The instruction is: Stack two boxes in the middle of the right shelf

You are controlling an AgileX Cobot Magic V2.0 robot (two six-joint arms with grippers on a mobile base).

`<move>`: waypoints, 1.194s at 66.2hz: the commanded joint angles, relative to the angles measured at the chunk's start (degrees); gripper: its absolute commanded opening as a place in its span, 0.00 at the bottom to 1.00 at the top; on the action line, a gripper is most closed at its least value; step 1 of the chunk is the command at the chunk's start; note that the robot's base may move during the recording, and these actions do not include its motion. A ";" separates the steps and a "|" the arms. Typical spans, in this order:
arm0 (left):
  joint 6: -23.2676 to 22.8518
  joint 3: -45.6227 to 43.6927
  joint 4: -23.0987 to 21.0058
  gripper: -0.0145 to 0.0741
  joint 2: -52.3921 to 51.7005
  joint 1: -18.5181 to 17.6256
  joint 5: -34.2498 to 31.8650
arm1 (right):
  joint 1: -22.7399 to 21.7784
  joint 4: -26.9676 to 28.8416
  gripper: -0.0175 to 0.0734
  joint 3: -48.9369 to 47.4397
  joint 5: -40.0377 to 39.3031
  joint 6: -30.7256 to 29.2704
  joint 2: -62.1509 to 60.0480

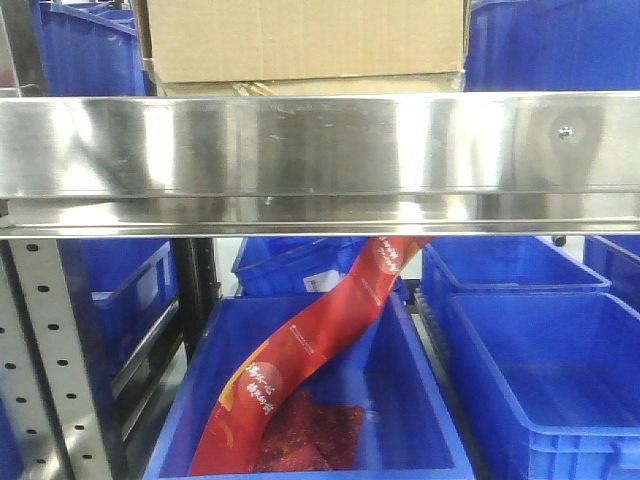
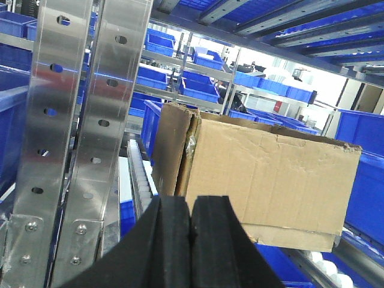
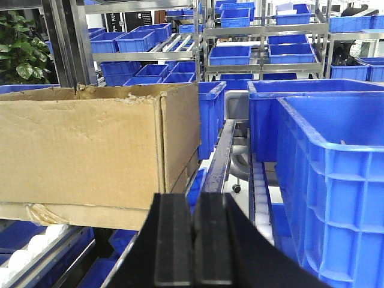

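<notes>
— Both claws sat nearest the lenses: the left gripper (image 2: 190,231) had its black pads pressed together on nothing, and so did the right gripper (image 3: 193,240).

— And the boxes?

— Stacked on the shelf (image 1: 320,160), behind its shiny front lip. The top box (image 1: 305,38) rested on the lower box (image 1: 300,87), whose edge barely showed. Blue bins (image 1: 90,50) flanked the stack; below the shelf, a red bag (image 1: 310,350) leaned in a bin (image 1: 440,450).

Left hand (image 2: 190,231) pads pressed together, empty, right hand (image 3: 193,240) likewise
</notes>
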 commanded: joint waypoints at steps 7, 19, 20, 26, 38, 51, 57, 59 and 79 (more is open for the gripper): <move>-0.38 0.13 -0.09 0.04 -0.28 0.29 -1.38 | -0.79 7.86 0.01 1.66 2.78 -15.19 -4.64; -0.38 0.13 -0.09 0.04 -0.28 0.29 -1.38 | -7.58 21.92 0.01 10.64 -0.86 -34.91 -14.58; -0.38 0.13 -0.09 0.04 -0.28 0.29 -1.38 | -8.22 21.92 0.01 11.59 -1.45 -34.91 -15.22; -0.38 0.13 -0.09 0.04 -0.28 0.29 -1.38 | -9.62 21.92 0.01 18.39 -3.92 -34.30 -19.49; -0.38 0.13 -0.09 0.04 -0.28 0.29 -1.38 | -9.62 21.92 0.01 30.11 -4.22 -32.53 -27.64; -0.38 0.13 -0.09 0.04 -0.28 0.29 -1.38 | -9.62 21.92 0.01 35.51 -4.47 -32.10 -36.50; -0.38 0.13 -0.09 0.04 -0.30 0.29 -1.27 | -9.40 21.92 0.01 35.51 -4.45 -31.22 -36.50; -0.38 0.13 -0.09 0.04 -0.44 0.29 -1.26 | -9.40 21.92 0.01 35.51 -4.45 -31.22 -36.50; -0.38 0.13 -0.09 0.04 -0.44 0.29 -1.26 | -9.40 21.92 0.01 35.51 -4.45 -31.22 -36.50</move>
